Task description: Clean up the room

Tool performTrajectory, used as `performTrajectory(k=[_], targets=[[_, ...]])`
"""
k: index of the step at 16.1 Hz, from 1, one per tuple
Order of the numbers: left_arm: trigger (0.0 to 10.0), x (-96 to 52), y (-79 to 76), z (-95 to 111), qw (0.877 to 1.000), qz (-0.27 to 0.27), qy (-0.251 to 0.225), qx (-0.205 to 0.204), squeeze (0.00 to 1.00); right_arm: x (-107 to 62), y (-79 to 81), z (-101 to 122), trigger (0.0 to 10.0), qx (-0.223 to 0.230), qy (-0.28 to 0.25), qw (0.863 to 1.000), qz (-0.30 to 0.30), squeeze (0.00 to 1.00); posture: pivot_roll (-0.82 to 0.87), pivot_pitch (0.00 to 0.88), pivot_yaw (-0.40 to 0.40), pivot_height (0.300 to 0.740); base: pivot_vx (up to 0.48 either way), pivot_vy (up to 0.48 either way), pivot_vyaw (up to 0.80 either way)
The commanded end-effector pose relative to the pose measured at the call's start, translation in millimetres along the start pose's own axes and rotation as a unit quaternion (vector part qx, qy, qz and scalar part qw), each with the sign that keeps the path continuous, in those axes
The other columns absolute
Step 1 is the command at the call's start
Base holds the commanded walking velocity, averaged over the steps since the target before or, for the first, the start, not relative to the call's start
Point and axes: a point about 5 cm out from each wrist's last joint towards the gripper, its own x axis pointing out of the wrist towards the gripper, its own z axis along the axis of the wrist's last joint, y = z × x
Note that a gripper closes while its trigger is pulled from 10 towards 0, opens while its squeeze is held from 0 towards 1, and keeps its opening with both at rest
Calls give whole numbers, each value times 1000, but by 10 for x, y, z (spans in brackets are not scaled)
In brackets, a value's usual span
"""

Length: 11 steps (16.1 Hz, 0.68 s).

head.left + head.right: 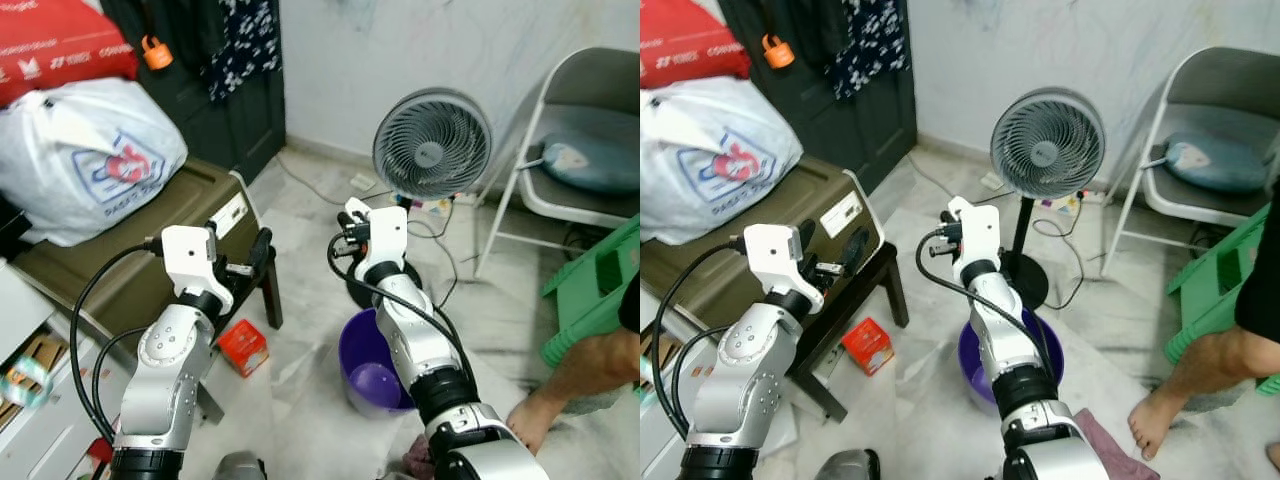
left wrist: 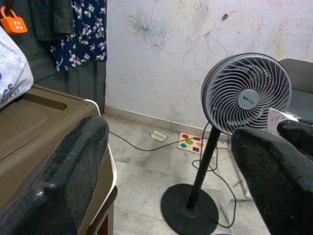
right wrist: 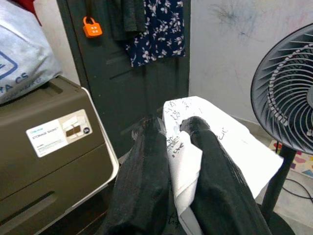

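Our right tool [image 3: 178, 147] is clamped on a white sheet of paper with black scribbles [image 3: 215, 142], held up above the round purple plastic bin [image 1: 975, 365] on the marble floor [image 1: 480, 320]. We judge one piece of litter is collected but not yet dropped. Our left tool [image 2: 166, 161] hangs with fingers apart, empty. A small red cardboard box [image 1: 243, 346] and a pink cloth [image 1: 1110, 445] remain on the floor, so much tidying is left.
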Motion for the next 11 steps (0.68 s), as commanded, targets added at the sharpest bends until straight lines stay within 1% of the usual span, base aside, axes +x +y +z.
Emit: performTrajectory(k=[1,4,6,11], targets=[[10000,21,11,-7,1000,3,4,-3,0,25,13,66,10000,4,-15,1000,4,0,48,26,-2,740,0,0,0],[10000,26,15,-6,1000,5,3,-4,0,23,5,69,10000,10,-16,1000,0,0,49,24,-3,740,0,0,0],[10000,33,16,-9,1000,7,3,-5,0,25,-1,65,10000,17,-14,1000,0,0,49,20,-6,740,0,0,-731],[10000,56,12,-13,1000,6,2,-6,0,32,-11,79,10000,16,-17,1000,3,0,47,14,-11,740,0,0,-800]])
